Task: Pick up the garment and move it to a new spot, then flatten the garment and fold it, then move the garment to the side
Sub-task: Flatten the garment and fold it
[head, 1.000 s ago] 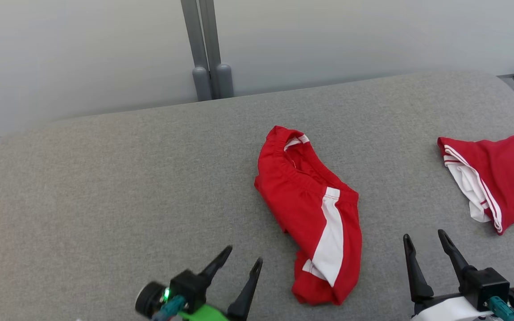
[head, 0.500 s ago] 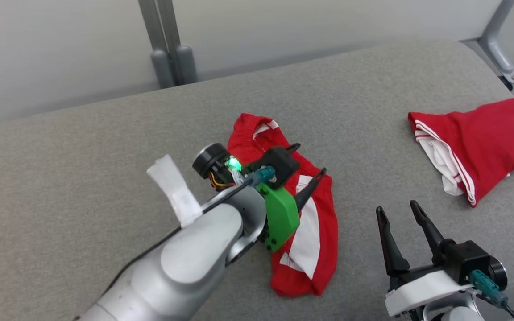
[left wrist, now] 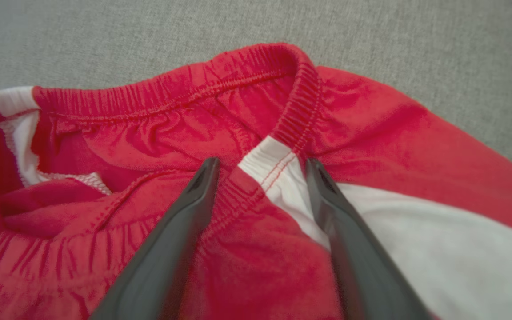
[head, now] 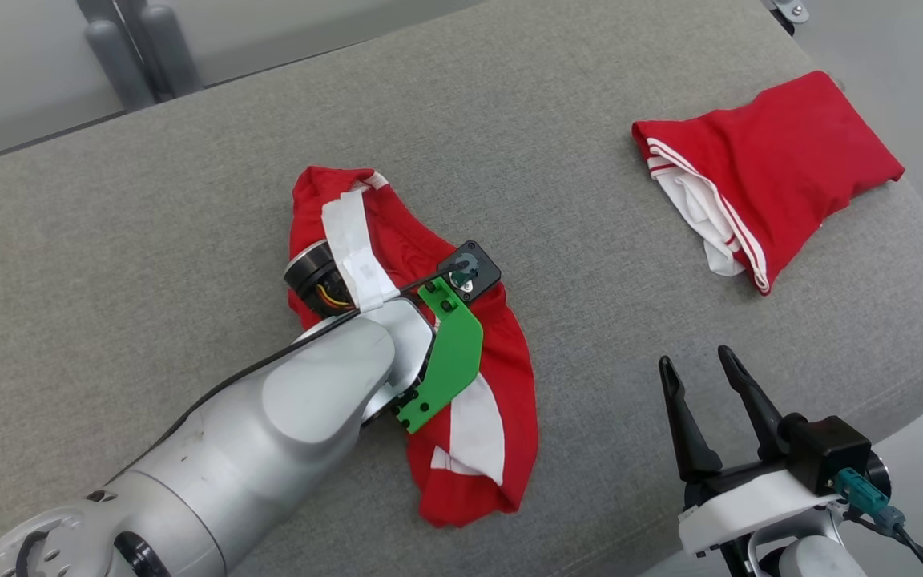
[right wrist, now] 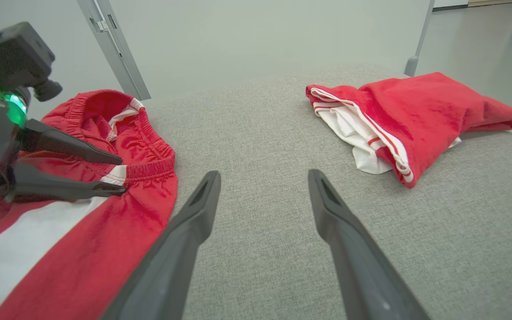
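Both pairs of jaws stand wide apart and hold nothing.

Head view: a second ago the left gripper (left wrist: 261,165) sat low beside the shorts (head: 509,361). Now its silver arm has reached out over them, with the wrist above their upper half and the fingers hidden under it. The whole picture has also shifted, so the head has turned; the shorts themselves keep the same crumpled shape near the middle of the grey cushion (head: 149,240). The right gripper (head: 694,358) waits at the lower right, apart from the cloth. A second red garment (head: 782,160) lies folded toward the far right edge.

Left wrist view: the two dark fingers straddle the spot where the white stripe (left wrist: 416,231) meets the gathered waistband (left wrist: 291,115). Whether the tips already press the fabric cannot be told.

Right wrist view: the left fingers lie low over the waistband, one above the other, with the gap open.

My judgement is that the pick-up is lined up but not yet made. The shorts are bunched and doubled over, red with a white side panel, the waistband curled open, so they need spreading before any fold.
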`<state>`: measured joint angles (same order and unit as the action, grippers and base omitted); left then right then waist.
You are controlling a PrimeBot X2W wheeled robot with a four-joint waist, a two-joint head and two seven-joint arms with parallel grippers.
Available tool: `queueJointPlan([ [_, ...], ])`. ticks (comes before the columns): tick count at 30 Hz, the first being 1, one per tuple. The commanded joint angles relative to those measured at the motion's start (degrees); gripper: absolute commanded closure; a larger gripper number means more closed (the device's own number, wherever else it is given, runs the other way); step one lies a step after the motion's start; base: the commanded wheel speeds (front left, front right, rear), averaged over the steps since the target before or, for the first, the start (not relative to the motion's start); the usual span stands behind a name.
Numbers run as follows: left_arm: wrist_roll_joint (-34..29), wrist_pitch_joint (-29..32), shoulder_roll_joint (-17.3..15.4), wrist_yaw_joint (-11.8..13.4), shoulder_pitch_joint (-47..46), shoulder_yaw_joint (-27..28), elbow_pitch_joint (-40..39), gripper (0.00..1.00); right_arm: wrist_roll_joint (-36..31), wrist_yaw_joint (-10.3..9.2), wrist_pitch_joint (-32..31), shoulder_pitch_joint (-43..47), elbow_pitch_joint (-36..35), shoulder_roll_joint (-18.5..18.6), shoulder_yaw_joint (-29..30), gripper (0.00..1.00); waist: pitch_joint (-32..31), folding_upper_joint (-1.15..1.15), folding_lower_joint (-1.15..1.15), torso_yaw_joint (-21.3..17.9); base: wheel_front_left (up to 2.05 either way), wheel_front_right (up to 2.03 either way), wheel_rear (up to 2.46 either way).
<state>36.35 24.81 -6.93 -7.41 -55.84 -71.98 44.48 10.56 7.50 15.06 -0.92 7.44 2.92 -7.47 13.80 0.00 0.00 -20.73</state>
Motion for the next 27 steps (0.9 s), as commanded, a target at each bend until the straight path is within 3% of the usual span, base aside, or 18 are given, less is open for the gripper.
queueJointPlan([
  [1, 1.8, 1.9, -0.9, -0.1, -0.4, -0.7, -1.0, 1.00, 0.4, -0.01, 0.2, -0.7, 0.2, 0.0, 0.4, 0.00, 1.4, 0.00, 0.00, -1.6, 0.00, 0.00, 0.00],
  [3, 3.1, 4.0, -1.4, -0.1, 0.2, -1.3, -4.8, 1.00, 0.4, -0.01, 0.2, -0.6, 0.2, 0.0, 0.8, 0.00, 1.0, 0.00, 0.00, -1.0, 0.00, 0.00, 0.00],
  [6, 4.6, 0.7, -2.8, 0.0, -1.4, -1.2, -7.4, 1.00, 0.1, -0.01, 0.2, -0.3, 0.1, 0.0, 1.3, 0.00, 0.3, 0.00, 0.00, 0.3, 0.00, 0.00, 0.00],
  [8, 6.7, -3.5, -2.1, 0.1, -1.7, 2.1, -7.8, 1.00, 0.1, -0.01, 0.2, 0.0, 0.0, 0.0, 2.0, 0.00, -0.1, 0.00, 0.00, 1.4, 0.00, 0.00, 0.00],
  [15, 10.0, -25.8, 0.4, 10.6, -3.6, 17.0, -9.3, 1.00, -1.4, -0.01, 0.2, 1.3, -0.3, 0.0, 3.1, 0.00, -1.9, 0.00, 0.00, 4.8, 0.00, 0.00, 0.00],
  [18, 10.1, -32.5, 0.9, 13.1, -3.2, 20.1, -10.4, 1.00, -2.0, -0.01, 0.2, 1.8, -0.3, 0.0, 3.7, 0.00, -2.6, 0.00, 0.00, 6.1, 0.00, 0.00, 0.00],
  [22, 11.6, -36.7, 0.3, 13.9, 2.1, 21.7, -13.8, 1.00, -2.5, -0.01, 0.2, 2.2, -0.4, 0.0, 4.5, 0.00, -3.5, 0.00, 0.00, 7.6, 0.00, 0.00, 0.00],
  [27, 15.1, -38.8, -3.2, 12.3, 17.5, 21.2, -21.3, 1.00, -2.7, -0.01, 0.2, 3.7, -0.7, 0.0, 5.9, 0.00, -4.3, 0.00, 0.00, 9.7, 0.00, 0.00, 0.00],
])
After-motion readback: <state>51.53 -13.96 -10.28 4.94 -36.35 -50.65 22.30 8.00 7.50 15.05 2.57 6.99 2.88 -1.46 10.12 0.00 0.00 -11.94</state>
